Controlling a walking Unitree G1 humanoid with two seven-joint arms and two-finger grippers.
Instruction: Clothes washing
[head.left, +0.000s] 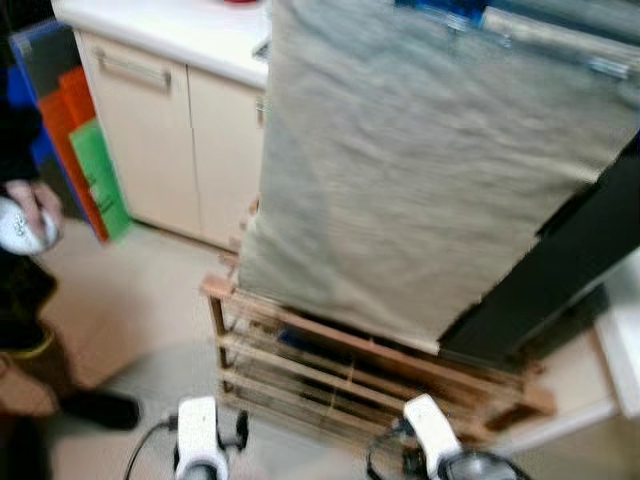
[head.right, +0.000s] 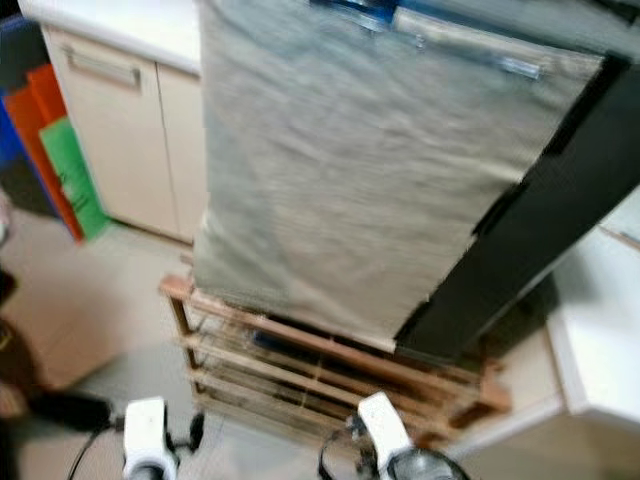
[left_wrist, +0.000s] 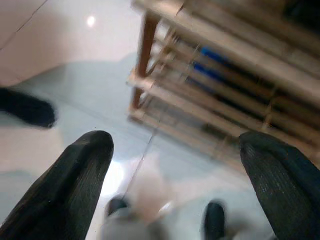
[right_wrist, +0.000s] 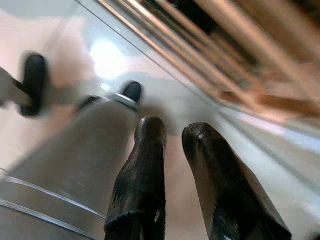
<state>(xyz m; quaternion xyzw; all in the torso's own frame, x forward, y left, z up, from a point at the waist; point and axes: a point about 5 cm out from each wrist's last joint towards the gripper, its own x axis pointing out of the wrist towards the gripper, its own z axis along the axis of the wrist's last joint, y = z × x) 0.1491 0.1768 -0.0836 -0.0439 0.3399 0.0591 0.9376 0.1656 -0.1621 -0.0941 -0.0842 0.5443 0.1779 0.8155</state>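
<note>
Two silver arms hung low, nearest the camera. The left gripper (left_wrist: 175, 165) had its black fingers spread wide; the right gripper (right_wrist: 172, 137) held its pair nearly together, on nothing. Ahead, one large grey-beige cloth (head.left: 420, 170) draped down over a slatted wooden rack (head.left: 350, 375), which carried perhaps three tiers. Beside them stood one cream two-door cabinet (head.left: 170, 140).

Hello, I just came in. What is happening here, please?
The robot stands before a wooden rack with a large grey cloth hanging above it, next to a cream cabinet. Neither arm holds anything. The left gripper hangs low over the floor with its fingers wide apart; the right gripper also hangs low, fingers nearly together. A person stands at the left, a hand holding a white object. The washing has not visibly begun.
</note>
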